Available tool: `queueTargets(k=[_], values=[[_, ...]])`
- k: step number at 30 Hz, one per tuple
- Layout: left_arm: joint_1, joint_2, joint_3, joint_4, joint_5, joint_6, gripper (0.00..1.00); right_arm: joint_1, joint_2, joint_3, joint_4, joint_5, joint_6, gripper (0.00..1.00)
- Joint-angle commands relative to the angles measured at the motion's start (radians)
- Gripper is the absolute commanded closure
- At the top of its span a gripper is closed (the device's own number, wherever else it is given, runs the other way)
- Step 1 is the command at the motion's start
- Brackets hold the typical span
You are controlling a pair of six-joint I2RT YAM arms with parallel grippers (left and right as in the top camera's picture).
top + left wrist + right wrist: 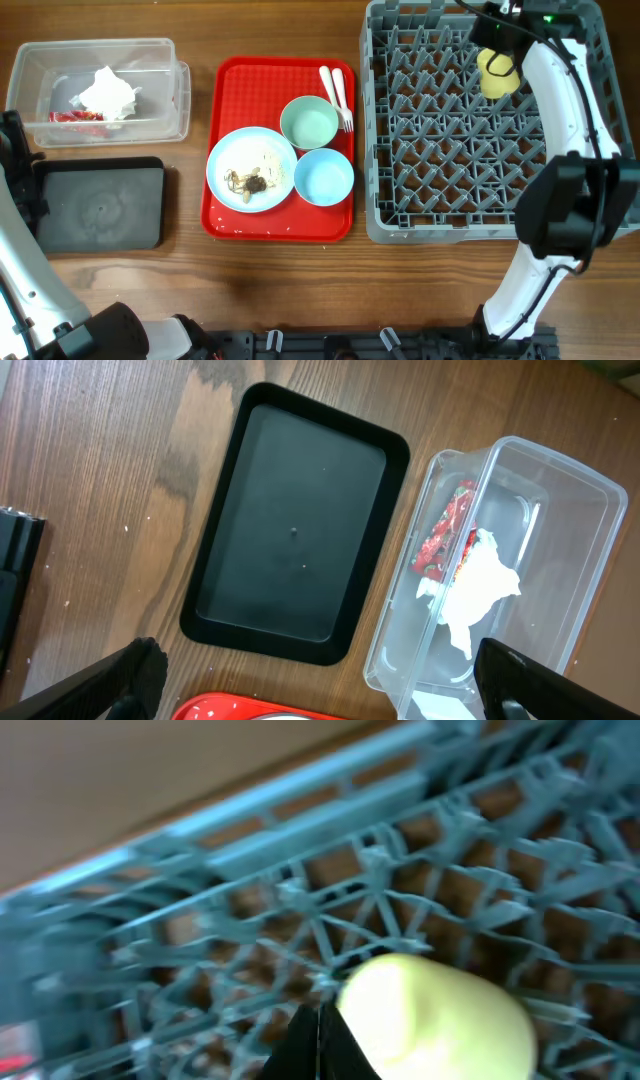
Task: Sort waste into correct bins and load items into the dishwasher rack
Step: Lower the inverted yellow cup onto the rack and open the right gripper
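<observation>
One red wrapper (445, 535), lettering unreadable, in clear tub (565, 525)

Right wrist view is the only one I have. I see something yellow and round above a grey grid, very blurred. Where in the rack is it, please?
Observer: The yellow cup is near the rack's far wall, about midway along it.
Operator: Is anything else inside the rack?
Observer: No, only the cup shows among the pegs.
Operator: What is not yet loaded?
Observer: The red tray holds the plate with scraps, the green bowl, the blue bowl and the white fork and spoon.
</observation>
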Motion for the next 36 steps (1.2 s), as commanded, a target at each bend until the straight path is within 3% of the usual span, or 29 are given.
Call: queueTargets(k=[1,17,30,33,36], values=[[0.005,0.004,-0.002,-0.001,-0.005,-0.017,0.0,-0.008,0.044,-0.008,-0.004,0.089,0.01,0.95],[0.005,0.004,-0.002,-0.001,-0.006,-0.017,0.0,-0.021,0.065,-0.014,-0.059,0.072,-0.053,0.96],[0.005,0.004,-0.002,-0.002,-0.005,-0.017,0.0,-0.022,-0.024,-0.004,-0.249,0.265,0.011,0.96],[0.005,0.004,-0.002,-0.001,-0.005,-0.017,0.0,-0.021,-0.073,-0.004,-0.287,0.225,0.04,0.96],[0.005,0.004,-0.002,-0.001,-0.005,-0.017,0.0,-0.018,-0.135,-0.004,-0.296,0.064,0.008,0.96]])
